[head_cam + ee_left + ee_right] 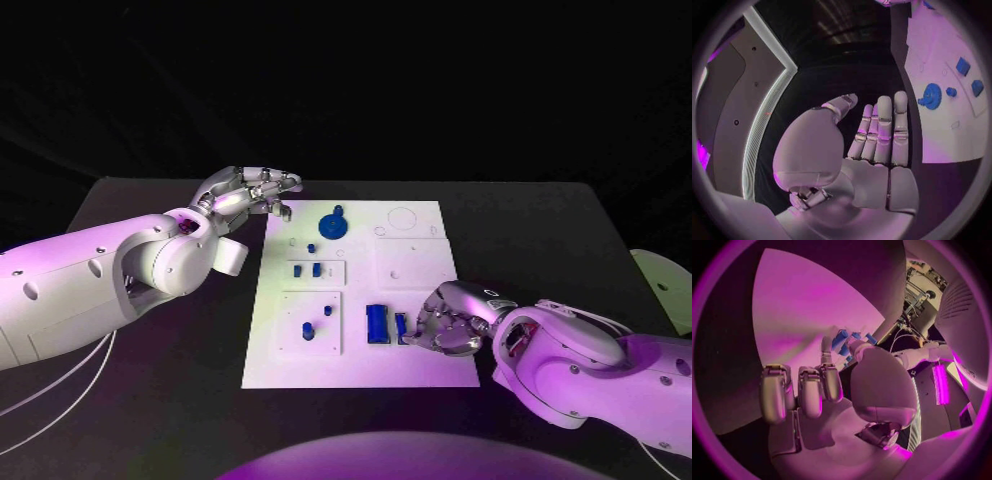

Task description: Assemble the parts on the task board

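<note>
The white task board (361, 350) lies in the middle of the table. A blue gear (333, 226) sits near its far edge and shows again in my left wrist view. My left hand (248, 192) hovers at the board's far left corner; its fingers (882, 130) are stretched out and hold nothing. My right hand (450, 320) hovers over the board's near right part with its fingers curled. Its fingertips are well above a narrow blue piece (401, 325), which stands beside a wider blue block (378, 323). The blue piece (841, 340) is not pinched.
Small blue parts (306, 269) stand in a recess at the board's middle left. Two more blue parts (309, 327) sit in the near left recess. A pale disc (663, 285) lies at the table's right edge. Bare black table (548, 230) surrounds the board.
</note>
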